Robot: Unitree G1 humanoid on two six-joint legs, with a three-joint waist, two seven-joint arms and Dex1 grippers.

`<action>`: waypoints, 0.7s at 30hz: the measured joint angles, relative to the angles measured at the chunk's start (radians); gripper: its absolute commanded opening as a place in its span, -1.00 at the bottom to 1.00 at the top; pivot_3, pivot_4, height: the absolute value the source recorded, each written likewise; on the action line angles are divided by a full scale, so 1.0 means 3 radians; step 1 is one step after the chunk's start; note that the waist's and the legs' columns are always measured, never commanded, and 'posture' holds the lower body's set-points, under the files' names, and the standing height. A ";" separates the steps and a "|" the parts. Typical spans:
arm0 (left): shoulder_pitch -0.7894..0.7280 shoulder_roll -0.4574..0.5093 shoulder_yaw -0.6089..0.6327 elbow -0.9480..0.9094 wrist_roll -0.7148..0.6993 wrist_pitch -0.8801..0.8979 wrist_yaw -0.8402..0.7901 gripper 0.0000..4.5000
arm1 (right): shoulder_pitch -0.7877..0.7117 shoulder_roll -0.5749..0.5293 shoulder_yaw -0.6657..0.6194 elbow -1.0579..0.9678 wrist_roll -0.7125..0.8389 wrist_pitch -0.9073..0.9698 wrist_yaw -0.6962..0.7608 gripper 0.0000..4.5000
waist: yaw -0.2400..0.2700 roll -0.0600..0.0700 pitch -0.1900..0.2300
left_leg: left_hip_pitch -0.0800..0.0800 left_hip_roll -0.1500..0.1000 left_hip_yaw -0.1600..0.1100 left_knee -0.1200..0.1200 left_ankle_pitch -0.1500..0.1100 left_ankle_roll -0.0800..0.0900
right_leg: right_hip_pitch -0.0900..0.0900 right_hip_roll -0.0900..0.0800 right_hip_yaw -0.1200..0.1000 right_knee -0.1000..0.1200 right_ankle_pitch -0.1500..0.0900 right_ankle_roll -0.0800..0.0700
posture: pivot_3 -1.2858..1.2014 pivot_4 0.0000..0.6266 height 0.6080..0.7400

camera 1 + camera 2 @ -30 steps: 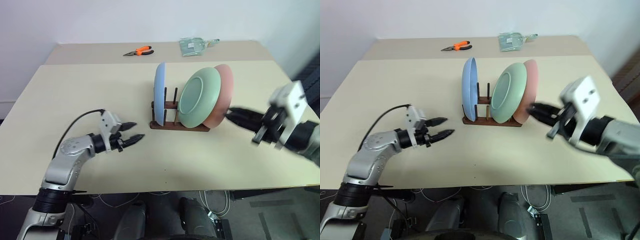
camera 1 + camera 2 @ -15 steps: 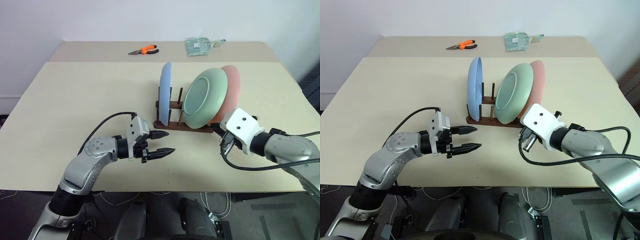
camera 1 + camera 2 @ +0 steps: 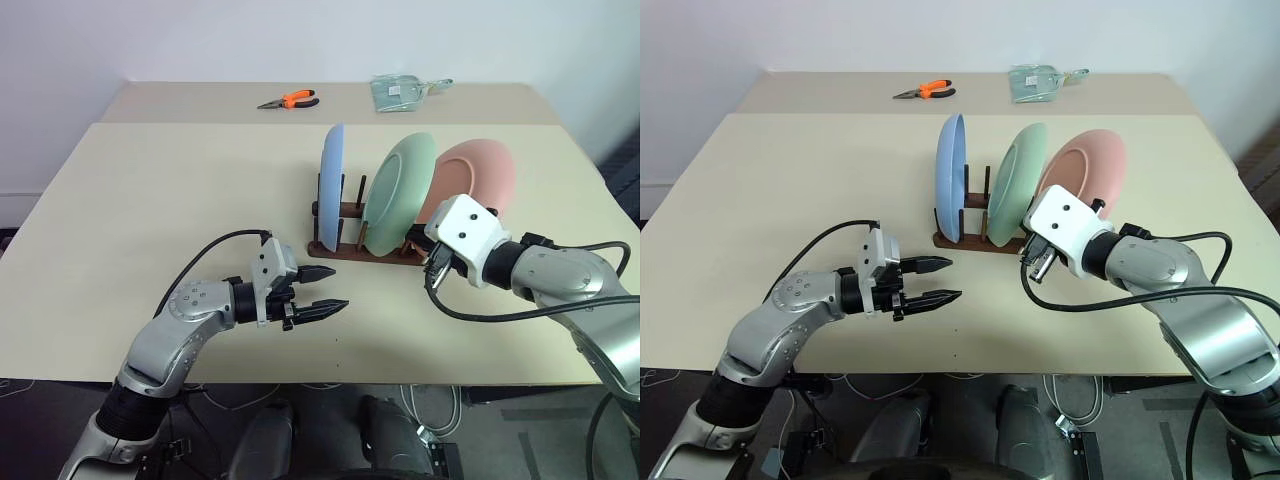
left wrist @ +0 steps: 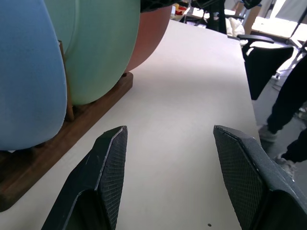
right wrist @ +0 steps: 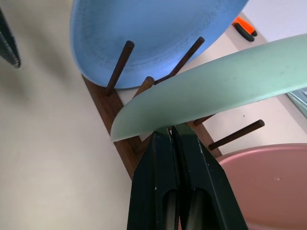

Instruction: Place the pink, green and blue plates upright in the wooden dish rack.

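**Right gripper pressed under the green plate at the rack**

The blue plate (image 3: 331, 187), green plate (image 3: 400, 190) and pink plate (image 3: 470, 180) stand in the wooden dish rack (image 3: 352, 250) on the tabletop (image 3: 150, 200). The right gripper (image 5: 171, 139), fingers together, has its tips against the green plate's lower edge, the pink plate just beside it. The left gripper (image 3: 322, 303), fingers apart and empty, hovers near the rack's front.
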 measured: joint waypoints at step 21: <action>-0.0083 -0.0084 -0.0073 0.0130 0.0034 -0.0061 -0.0057 0.31 | 0.0004 0.0066 -0.0242 -0.0134 -0.0225 -0.0078 0.0211 -0.99 | 0.0005 -0.0002 0.0001 | 0.0002 -0.0001 -0.0001 0.0001 0.0000 0.0000 | 0.0002 0.0000 -0.0001 0.0002 0.0000 0.0000 | 0.03 -0.52 1.00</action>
